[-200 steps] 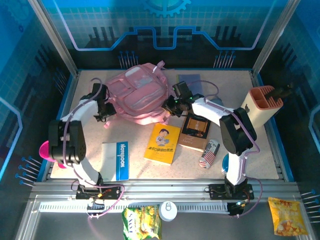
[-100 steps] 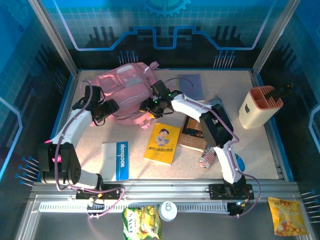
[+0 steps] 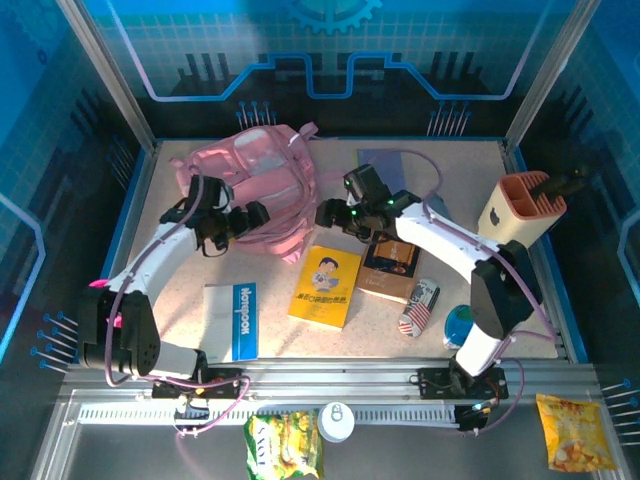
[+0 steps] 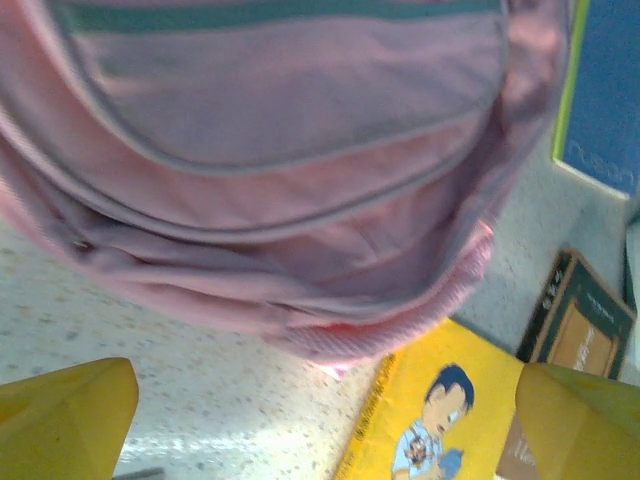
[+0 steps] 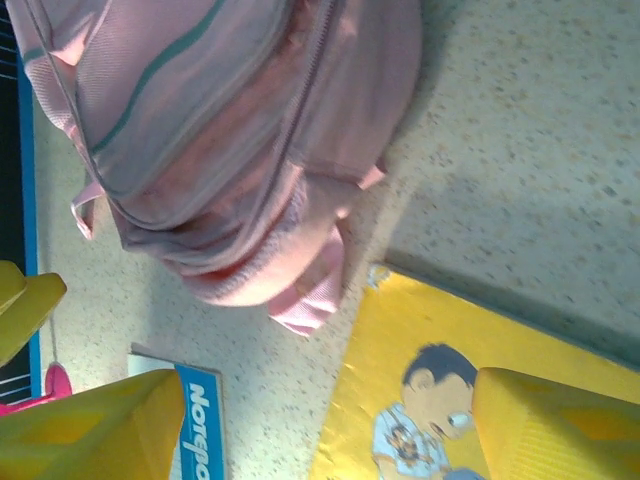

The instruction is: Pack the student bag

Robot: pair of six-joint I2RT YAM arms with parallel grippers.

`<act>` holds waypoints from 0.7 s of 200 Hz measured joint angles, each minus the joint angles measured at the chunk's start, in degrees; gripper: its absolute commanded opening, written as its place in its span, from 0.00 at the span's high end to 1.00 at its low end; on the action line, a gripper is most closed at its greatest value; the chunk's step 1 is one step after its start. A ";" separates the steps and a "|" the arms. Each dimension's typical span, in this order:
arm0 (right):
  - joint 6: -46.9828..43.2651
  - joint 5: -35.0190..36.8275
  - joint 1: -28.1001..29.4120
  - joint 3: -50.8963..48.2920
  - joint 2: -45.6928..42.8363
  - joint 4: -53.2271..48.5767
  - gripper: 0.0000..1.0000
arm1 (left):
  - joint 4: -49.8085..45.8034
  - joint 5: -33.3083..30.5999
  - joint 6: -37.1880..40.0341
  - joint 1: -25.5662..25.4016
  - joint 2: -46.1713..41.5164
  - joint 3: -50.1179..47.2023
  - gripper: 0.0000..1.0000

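The student bag lies on the counter between the two claws, its lower end just ahead of both. The left claw has its fingers spread wide with nothing between them. From its wrist, the bag's rounded pink end sits just beyond the fingertips. The right claw is also spread and empty. The bag's corner lies ahead of it and the yellow book lies under its fingers.

The bag's teal zip looks shut, so the step in hand is probably to take hold of the bag and open it before anything goes in. To do that well, each claw should close on bag fabric alone, ideally a seam or strap loop that will not slide out. The right claw needs to clear the yellow book's edge, or it will pinch the cover as well. One claw pinning the soft body while the other works the zip should stop the bag dragging across the counter.

As for writing, the blue-banded book, nearer the arm bases than the left claw, carries white capitals that seem to begin "No". The rest is not sure. The beige pen holder, well beyond the right claw, bears an apple-shaped mark. The yellow book shows a cartoon boy, with lettering too small to read. Faint letters on the blue notebook are illegible.
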 measured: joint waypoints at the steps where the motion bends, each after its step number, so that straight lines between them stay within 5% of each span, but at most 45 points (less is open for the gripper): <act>1: -0.02 0.02 0.00 -0.20 -0.09 0.00 0.26 | 0.00 0.02 0.00 -0.13 0.00 0.00 0.02; 51: 0.70 -1.68 0.04 -9.68 1.57 1.73 0.40 | 2.86 -0.44 -5.25 -10.73 -0.02 -5.95 0.03; 140: 1.27 -1.38 0.00 -8.79 9.27 3.34 0.41 | 8.98 -1.22 -15.37 -21.57 1.81 -11.78 0.06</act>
